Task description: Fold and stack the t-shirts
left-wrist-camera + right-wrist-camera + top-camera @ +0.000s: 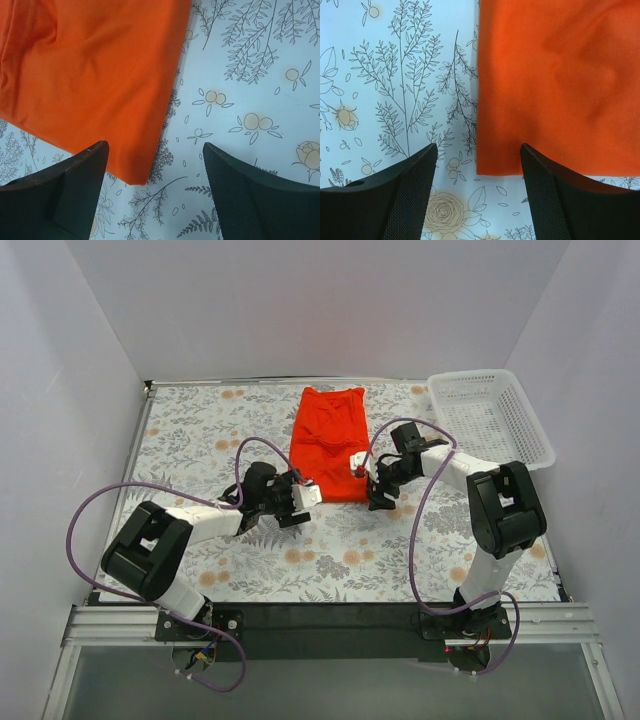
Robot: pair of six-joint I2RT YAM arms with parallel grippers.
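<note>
Top view first: the plain bright orange-red cloth t-shirt (328,440) lies flat on the pale floral-printed table cover (200,440). It is folded in to a long narrow rectangle with a few soft creases across it. To the t-shirt's right and well apart from it sits the white mesh plastic basket (490,415). Both arms reach in at the t-shirt's near edge. The left gripper (300,498) is at the near left corner and the right gripper (375,492) at the near right corner. From up here I cannot tell how the jaws stand.

Over to the left wrist view: the t-shirt (90,75) fills the upper left of the picture. Its corner points down into the gap of the left gripper (155,147). The two black fingers (65,195) stand wide apart, released, with nothing pinched. One finger overlaps the cloth's edge in the view, and whether it touches I cannot tell. The other finger hangs over bare table cover, clear of the t-shirt.

Now the right wrist view: the t-shirt (555,85) takes the upper right, with one straight edge running down the middle. Its square corner sits between the tips of the right gripper (479,147). The black, mesh-textured fingers (560,200) are spread and released, gripping nothing. One finger crosses the t-shirt's near hem in the view, and the other is over the flowers beside it.
</note>
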